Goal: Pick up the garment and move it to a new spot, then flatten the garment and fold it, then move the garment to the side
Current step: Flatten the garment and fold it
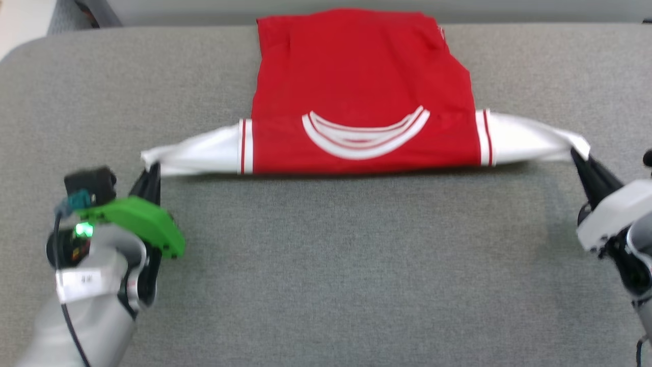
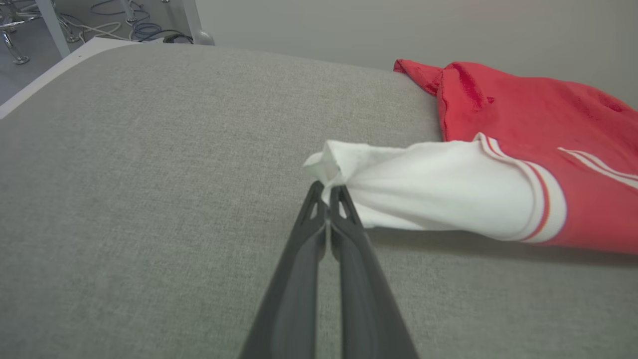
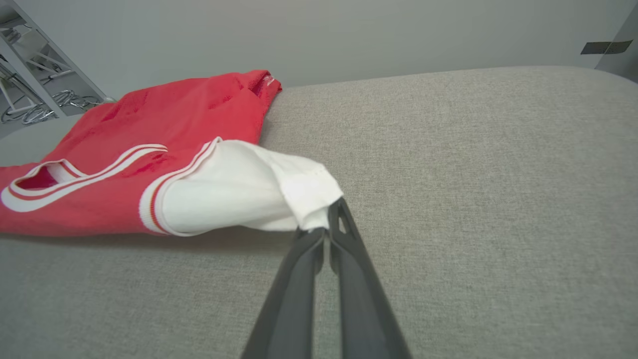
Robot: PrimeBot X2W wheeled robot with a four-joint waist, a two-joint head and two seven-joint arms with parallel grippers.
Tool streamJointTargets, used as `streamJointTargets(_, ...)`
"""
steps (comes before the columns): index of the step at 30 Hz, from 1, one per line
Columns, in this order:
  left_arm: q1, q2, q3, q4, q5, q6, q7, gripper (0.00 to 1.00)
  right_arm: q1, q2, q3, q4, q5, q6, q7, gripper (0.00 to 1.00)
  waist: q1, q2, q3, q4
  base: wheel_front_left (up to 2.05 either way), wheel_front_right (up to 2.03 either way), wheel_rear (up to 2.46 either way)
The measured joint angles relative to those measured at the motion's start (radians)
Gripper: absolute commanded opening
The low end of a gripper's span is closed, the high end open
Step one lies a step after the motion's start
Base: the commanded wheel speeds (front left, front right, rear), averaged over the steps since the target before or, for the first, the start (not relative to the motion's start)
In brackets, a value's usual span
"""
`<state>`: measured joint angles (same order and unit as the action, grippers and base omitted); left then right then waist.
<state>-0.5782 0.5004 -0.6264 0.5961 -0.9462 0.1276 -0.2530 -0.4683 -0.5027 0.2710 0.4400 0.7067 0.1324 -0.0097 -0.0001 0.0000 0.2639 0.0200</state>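
Grey woven cloth covers the table, with a pale wall behind. The shirt lies at its far middle, white sleeves pulled out sideways. The left wrist view shows cables on the floor, the right wrist view a dark strip on the wall. The left gripper and the right gripper reach in low from both sides, each pinched tight on a sleeve's end.

Even bright light; soft shadows; head view slightly blurred.
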Motion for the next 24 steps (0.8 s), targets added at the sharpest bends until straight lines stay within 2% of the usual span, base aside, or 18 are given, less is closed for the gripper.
streamJointTargets(10,0.323,0.073,0.046,-0.274,-0.084,0.142,0.011,0.00,0.340,0.132,-0.212,-0.150,-0.116,0.000,0.122,0.00,0.0000,0.0000,-0.126,0.000,0.00,0.00,0.00)
streamJointTargets(18,0.508,0.130,0.019,-0.380,-0.094,0.201,0.043,0.00,0.565,0.254,-0.326,-0.283,-0.203,0.000,0.248,0.00,0.0000,0.0000,-0.200,0.004,0.00,0.00,0.00)
streamJointTargets(24,0.590,0.133,0.012,-0.407,-0.108,0.237,0.051,0.00,0.663,0.317,-0.378,-0.309,-0.230,0.000,0.286,0.00,0.0000,0.0000,-0.231,0.008,0.00,0.00,0.00)
